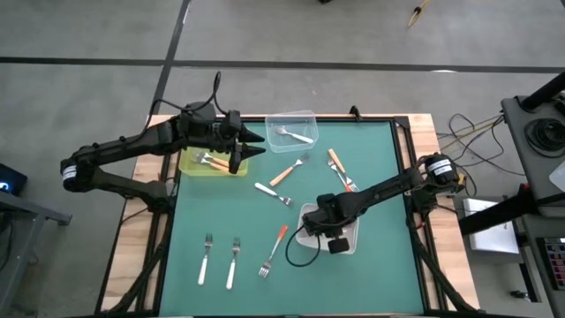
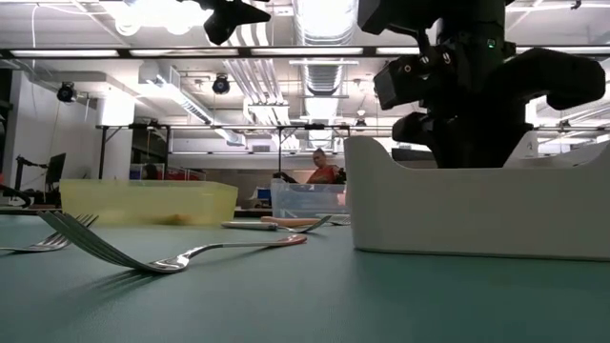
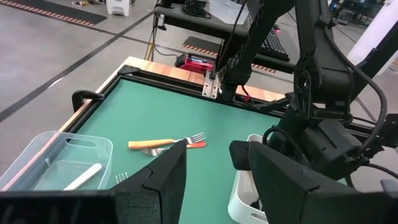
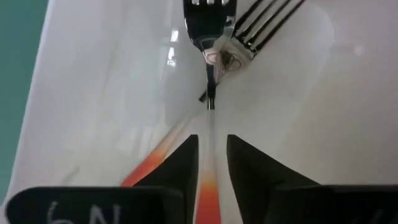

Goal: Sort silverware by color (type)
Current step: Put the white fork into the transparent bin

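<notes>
My right gripper [image 4: 212, 163] points down into the white tray [image 1: 349, 243] at the table's right middle. Its fingers stand slightly apart on either side of the handle of a red-orange fork [image 4: 210, 37]. This fork lies on the tray floor beside another fork [image 4: 268, 18]. My left gripper [image 1: 252, 141] hangs open over the yellow tray [image 1: 190, 164], which holds tan-handled forks. A white-handled fork [image 1: 296, 135] lies in the clear tray [image 1: 291, 117]. Several forks lie loose on the green mat.
Loose on the mat are a tan fork [image 1: 287, 171], a white one [image 1: 274, 193], a pair [image 1: 341, 170] toward the far right, a red-orange one [image 1: 274, 251], and two white ones [image 1: 206, 258] [image 1: 233, 262] at the near left. A black cable [image 1: 296, 252] loops beside the white tray.
</notes>
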Tool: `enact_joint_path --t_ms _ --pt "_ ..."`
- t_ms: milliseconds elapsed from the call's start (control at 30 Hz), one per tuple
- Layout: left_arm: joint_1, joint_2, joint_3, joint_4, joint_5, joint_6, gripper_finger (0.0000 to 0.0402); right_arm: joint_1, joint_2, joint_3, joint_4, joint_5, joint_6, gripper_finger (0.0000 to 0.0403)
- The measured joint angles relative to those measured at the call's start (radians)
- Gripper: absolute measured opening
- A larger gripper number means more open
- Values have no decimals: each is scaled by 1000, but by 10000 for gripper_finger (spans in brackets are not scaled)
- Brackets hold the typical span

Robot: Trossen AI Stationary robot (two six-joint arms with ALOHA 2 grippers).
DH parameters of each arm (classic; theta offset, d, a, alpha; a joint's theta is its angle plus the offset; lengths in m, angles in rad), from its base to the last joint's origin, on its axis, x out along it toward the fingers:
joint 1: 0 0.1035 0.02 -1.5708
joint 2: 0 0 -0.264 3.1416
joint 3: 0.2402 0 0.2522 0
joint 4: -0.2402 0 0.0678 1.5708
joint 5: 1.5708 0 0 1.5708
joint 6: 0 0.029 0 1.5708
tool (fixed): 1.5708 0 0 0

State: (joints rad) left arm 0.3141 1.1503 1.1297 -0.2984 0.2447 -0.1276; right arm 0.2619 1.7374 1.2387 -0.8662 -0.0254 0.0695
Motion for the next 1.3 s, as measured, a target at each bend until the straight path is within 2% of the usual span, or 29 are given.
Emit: enact_joint_path --t_ms 200,400,567,733,967,1300 --pt "-1 0 0 -5 0 -2 157 0 0 68 -95 0 28 99" --pt "-19 0 -4 -64 0 -62 157 0 -41 96 -133 17 17 94" --pt "-73 0 -24 -125 -1 -131 157 0 -123 65 -131 133 -35 83" --pt "-155 0 -61 -189 -75 -229 157 -11 -217 42 -121 244 -69 74" --pt "-297 0 -67 -315 -226 -432 157 -49 -386 -43 26 288 -164 77" --pt "-527 50 -67 -384 -289 -886 157 -164 -643 -243 320 290 -286 69"
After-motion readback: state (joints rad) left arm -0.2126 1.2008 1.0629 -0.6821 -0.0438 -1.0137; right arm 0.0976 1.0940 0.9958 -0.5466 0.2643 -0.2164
